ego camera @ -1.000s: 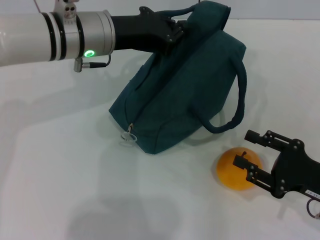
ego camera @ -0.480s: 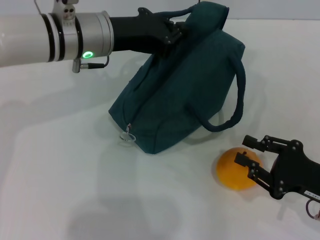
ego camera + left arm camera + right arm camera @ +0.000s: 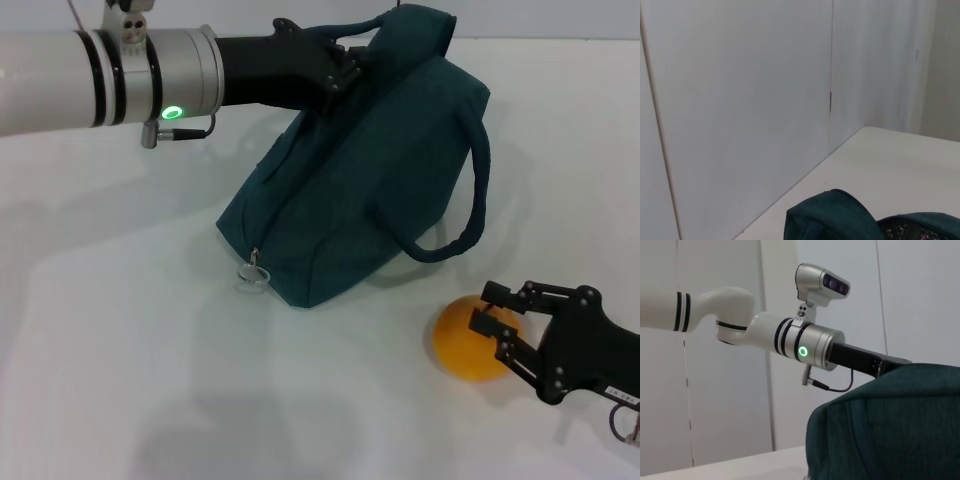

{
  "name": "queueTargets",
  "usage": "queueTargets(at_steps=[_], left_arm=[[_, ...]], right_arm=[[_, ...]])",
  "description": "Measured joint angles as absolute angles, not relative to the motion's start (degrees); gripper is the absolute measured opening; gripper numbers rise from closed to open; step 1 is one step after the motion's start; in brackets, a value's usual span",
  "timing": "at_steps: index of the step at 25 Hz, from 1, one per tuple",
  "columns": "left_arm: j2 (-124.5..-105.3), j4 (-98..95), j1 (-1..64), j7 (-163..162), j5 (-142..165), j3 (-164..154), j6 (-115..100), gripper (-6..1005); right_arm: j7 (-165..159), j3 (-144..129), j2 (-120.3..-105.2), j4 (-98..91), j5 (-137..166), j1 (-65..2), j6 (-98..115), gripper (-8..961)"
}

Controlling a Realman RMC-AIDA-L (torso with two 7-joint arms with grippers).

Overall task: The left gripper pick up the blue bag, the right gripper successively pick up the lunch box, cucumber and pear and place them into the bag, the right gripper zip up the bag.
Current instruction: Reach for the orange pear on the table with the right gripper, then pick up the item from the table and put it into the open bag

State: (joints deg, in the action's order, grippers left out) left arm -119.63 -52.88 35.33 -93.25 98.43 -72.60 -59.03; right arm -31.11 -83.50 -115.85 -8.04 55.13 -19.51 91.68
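1. Head view: the left end effector sits at the top rear of the blue bag, its fingers pinching a handle or the top edge; which of the 2 I cannot tell. The bag is lifted on that side and leans, its lower edge resting on the white bench.
2. Head view: the zipper runs down the near face of the bag to a silver ring pull lying at the bottom corner. 1 loop handle hangs loose on the right side.
3. Head view: the pear rests on the bench, near the bag's right front, apart from it.
4. Head view: the right end effector is closing, lying low at the pear's right side, fingertips at the fruit; contact unclear.
5. Left wrist view: only a fold of the bag, the bench and pale wall panels show.
6. Right wrist view: the bag fills the near field; behind it, the left arm reaches to the bag's top, its green light lit.
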Motion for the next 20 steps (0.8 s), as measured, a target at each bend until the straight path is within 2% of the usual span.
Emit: queueTargets(at_steps=[20], left_arm=[[-119.61,-53.0,35.5,-92.5,98.4,-73.3,-59.1,43]], right_arm=[[-30.7,-84.5,-116.10,-8.8,54.5,-20.2,90.5,93]])
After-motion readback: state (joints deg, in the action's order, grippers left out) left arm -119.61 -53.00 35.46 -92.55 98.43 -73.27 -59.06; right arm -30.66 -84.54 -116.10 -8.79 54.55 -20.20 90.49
